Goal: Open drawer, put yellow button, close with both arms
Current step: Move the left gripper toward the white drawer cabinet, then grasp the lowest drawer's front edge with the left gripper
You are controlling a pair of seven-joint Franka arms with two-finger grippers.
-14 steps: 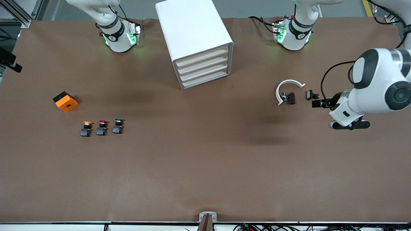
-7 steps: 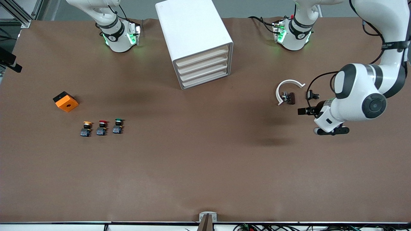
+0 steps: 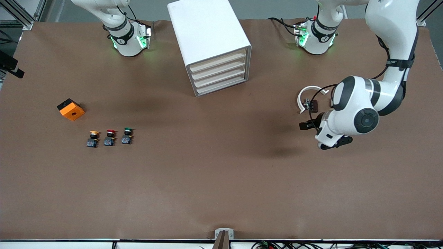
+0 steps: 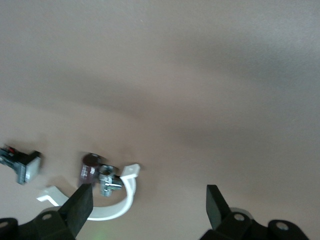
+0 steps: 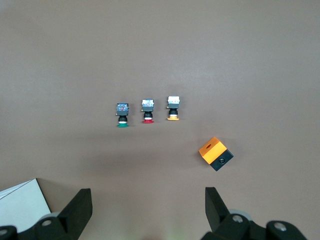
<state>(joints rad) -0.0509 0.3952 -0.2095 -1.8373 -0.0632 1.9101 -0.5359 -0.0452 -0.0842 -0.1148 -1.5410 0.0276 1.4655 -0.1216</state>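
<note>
The white cabinet (image 3: 209, 41) stands at the back middle of the table, and its top drawer (image 3: 218, 59) is closed like the three below it. The yellow button (image 3: 93, 138) stands toward the right arm's end, in a row with a red-capped (image 3: 110, 137) and a green-capped button (image 3: 127, 136). My left gripper (image 3: 311, 128) hangs open and empty over the table beside a white clamp ring (image 3: 309, 97). My right gripper (image 5: 147, 212) is partly in view at the left edge of the front view. It is open and empty high over the table, looking down on the yellow button (image 5: 173, 114).
An orange and black box (image 3: 70, 109) lies beside the buttons, farther from the front camera. The white clamp ring (image 4: 117, 202) has a metal fitting (image 4: 107, 181) in it, and a small black part (image 4: 22, 162) lies beside it. A corner of the cabinet (image 5: 22, 205) shows in the right wrist view.
The left arm has swung toward the middle of the table, carrying its open gripper as far as the clamp ring. The small black part is now covered by the arm in the front view.
</note>
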